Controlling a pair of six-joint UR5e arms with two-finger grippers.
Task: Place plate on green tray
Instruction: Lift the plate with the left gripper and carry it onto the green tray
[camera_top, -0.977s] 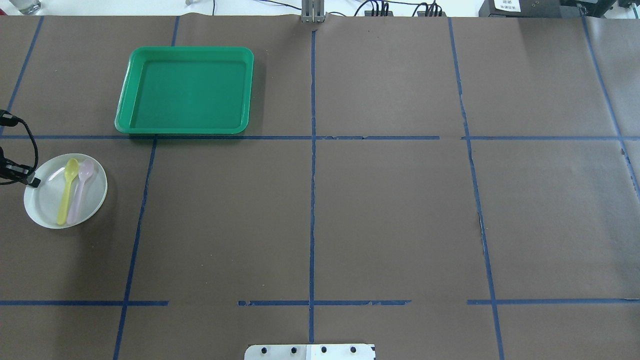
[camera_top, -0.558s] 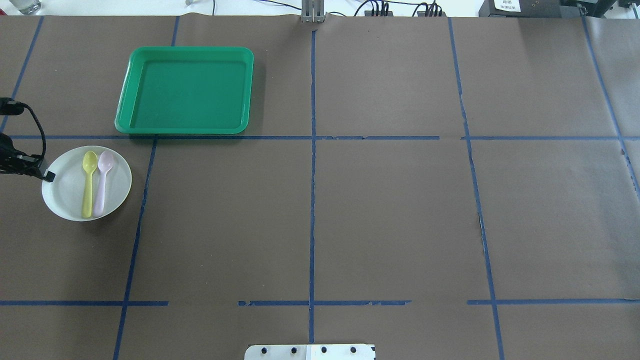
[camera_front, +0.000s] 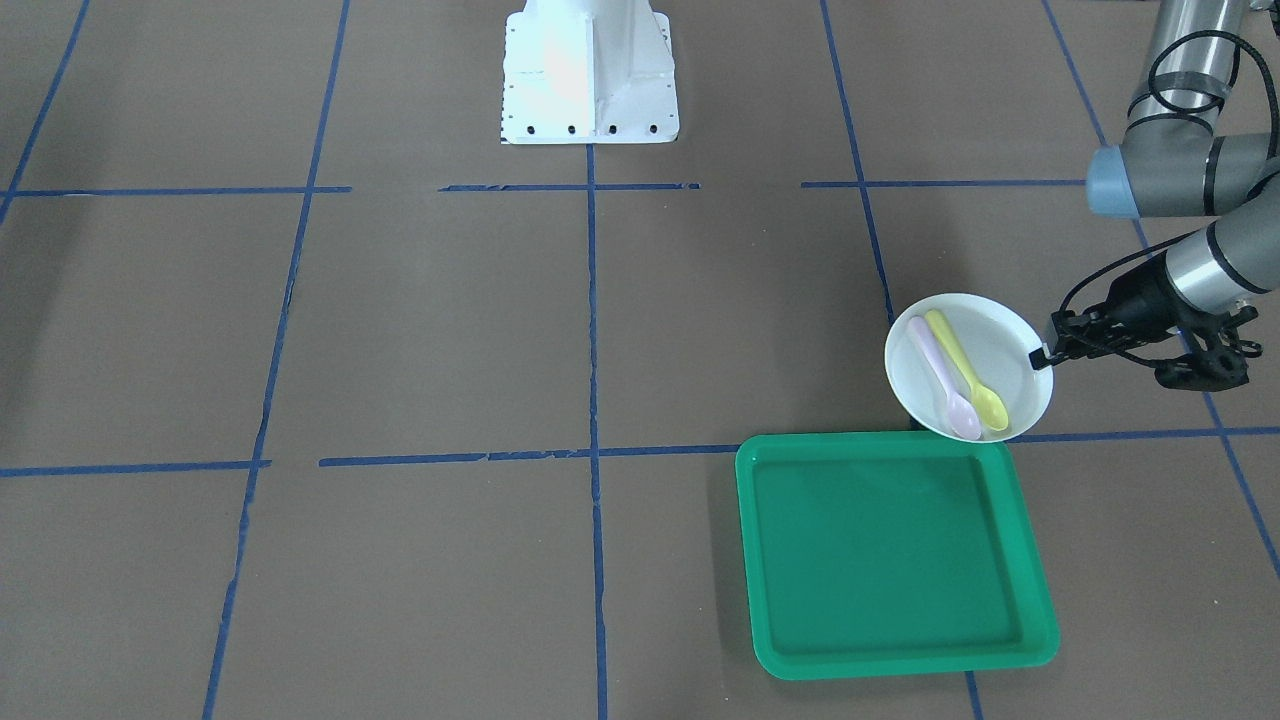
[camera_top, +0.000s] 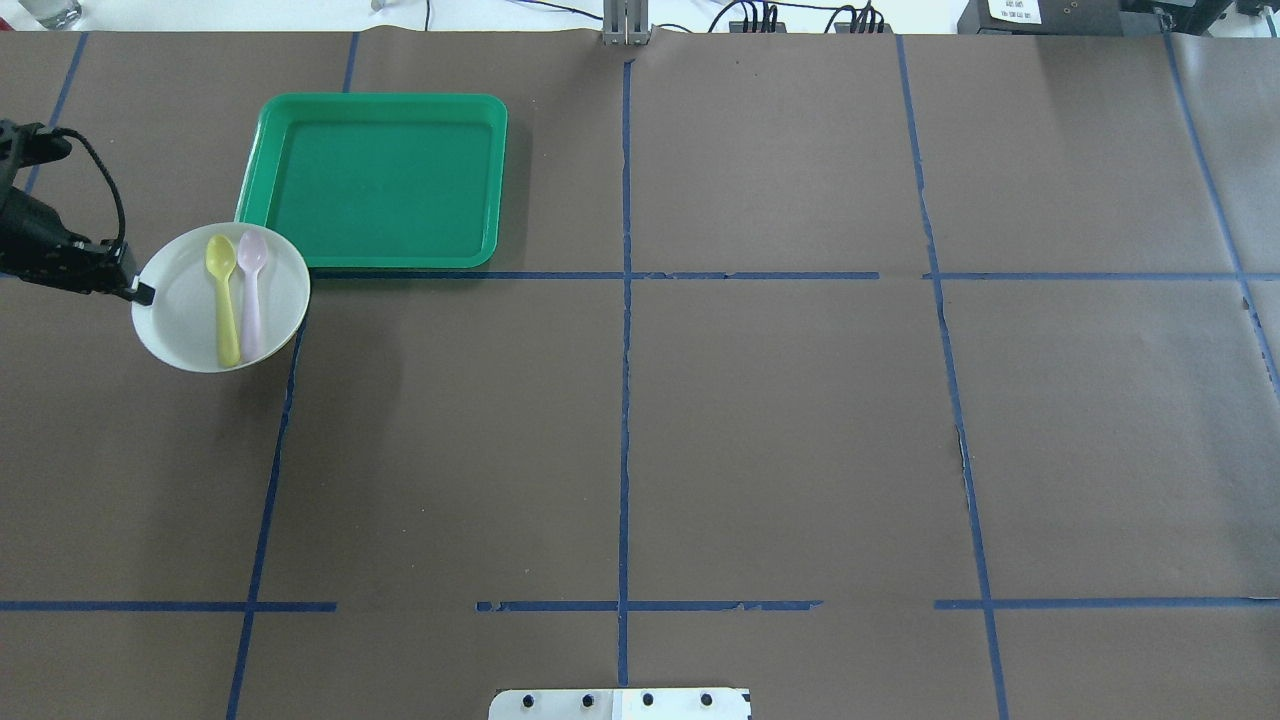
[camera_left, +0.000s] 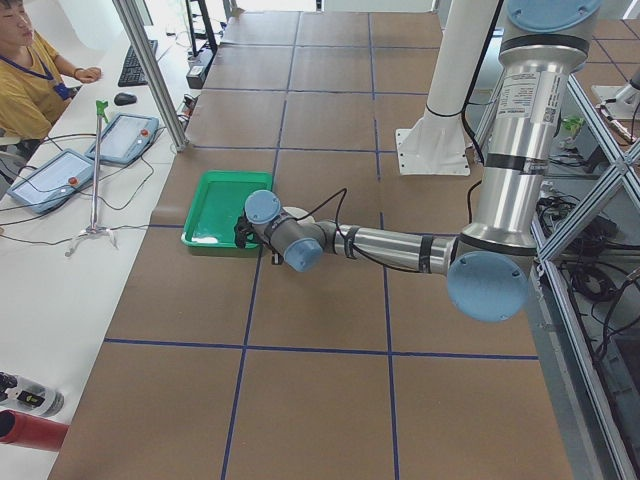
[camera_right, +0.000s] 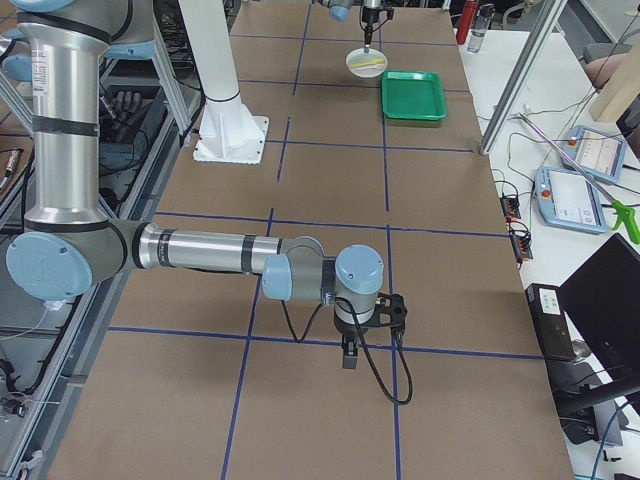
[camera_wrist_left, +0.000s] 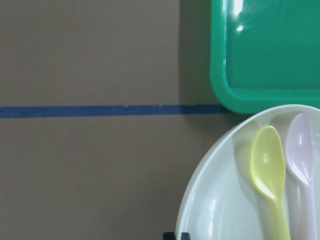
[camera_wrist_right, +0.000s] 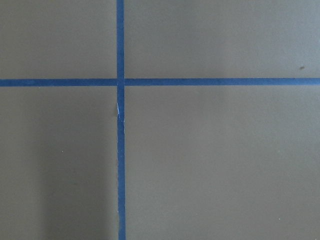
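Observation:
The white plate (camera_top: 180, 315) carries a yellow spoon (camera_top: 222, 298) and a pink spoon (camera_top: 250, 292). My left gripper (camera_top: 140, 292) is shut on the plate's left rim and holds it above the table. The plate's far edge overlaps the near left corner of the green tray (camera_top: 380, 180). In the front view the plate (camera_front: 1000, 345), gripper (camera_front: 1040, 358) and tray (camera_front: 890, 550) stand the other way round. The left wrist view shows the plate (camera_wrist_left: 225, 200) just short of the tray (camera_wrist_left: 270, 50). My right gripper (camera_right: 348, 358) hangs over bare table far from them; I cannot tell whether it is open or shut.
The robot's white base (camera_front: 590, 70) stands at the table's middle edge. Blue tape lines cross the brown table cover (camera_top: 780, 430). An operator (camera_left: 30, 70) sits by tablets beyond the tray's side of the table.
My left gripper has carried the plate with both spoons forward and to the right, from the table's left edge up to the tray's near left corner.

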